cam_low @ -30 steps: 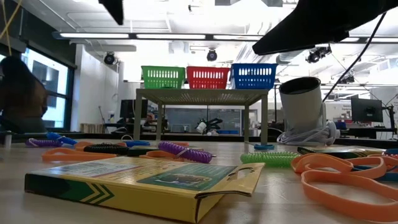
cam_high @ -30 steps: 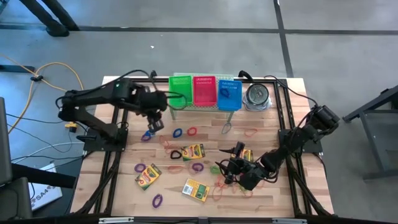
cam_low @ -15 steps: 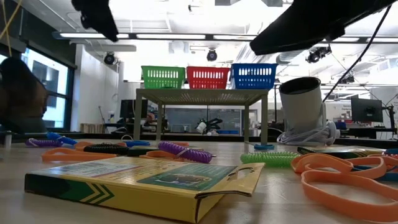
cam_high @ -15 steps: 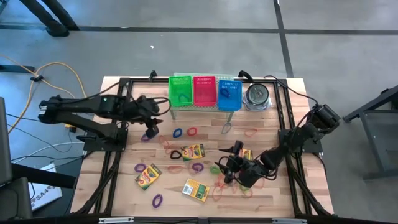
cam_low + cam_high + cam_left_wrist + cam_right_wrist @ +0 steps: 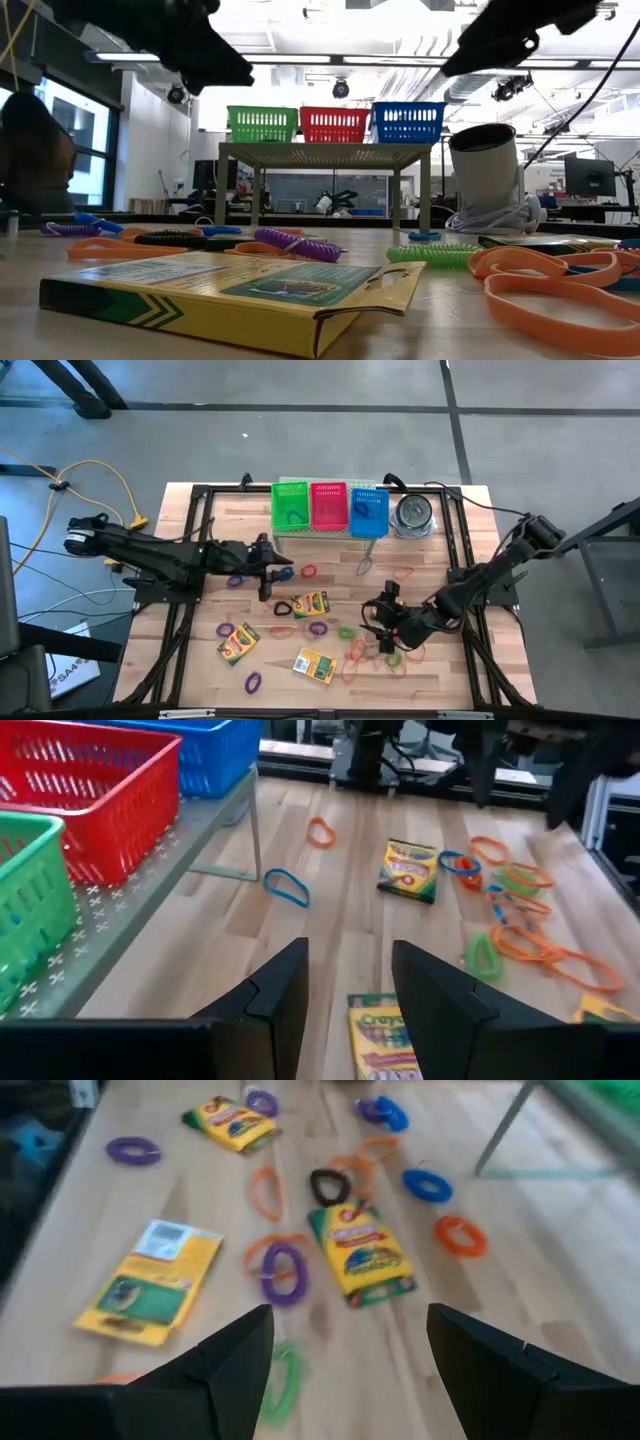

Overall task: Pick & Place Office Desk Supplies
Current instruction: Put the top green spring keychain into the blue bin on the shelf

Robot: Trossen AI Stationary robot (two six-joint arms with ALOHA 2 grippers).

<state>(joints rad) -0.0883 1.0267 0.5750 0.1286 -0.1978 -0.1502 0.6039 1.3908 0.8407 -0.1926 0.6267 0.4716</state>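
Currently both jaws spread, empty: left gripper (image 5: 268, 568) mid-frame near baskets (image 5: 329, 507), right gripper (image 5: 383, 622) lower right over crayon boxes (image 5: 311, 604), likely choosing picks.

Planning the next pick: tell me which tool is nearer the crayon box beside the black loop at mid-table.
Left. The left tool hovers just behind and to the left of that crayon box, open and empty. The right tool sits farther off to the box's right, also open.

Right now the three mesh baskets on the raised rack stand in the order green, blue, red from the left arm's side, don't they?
Not quite: the order is green basket, red basket, then blue basket; red stands in the middle. The high view shows it, and the low view agrees.
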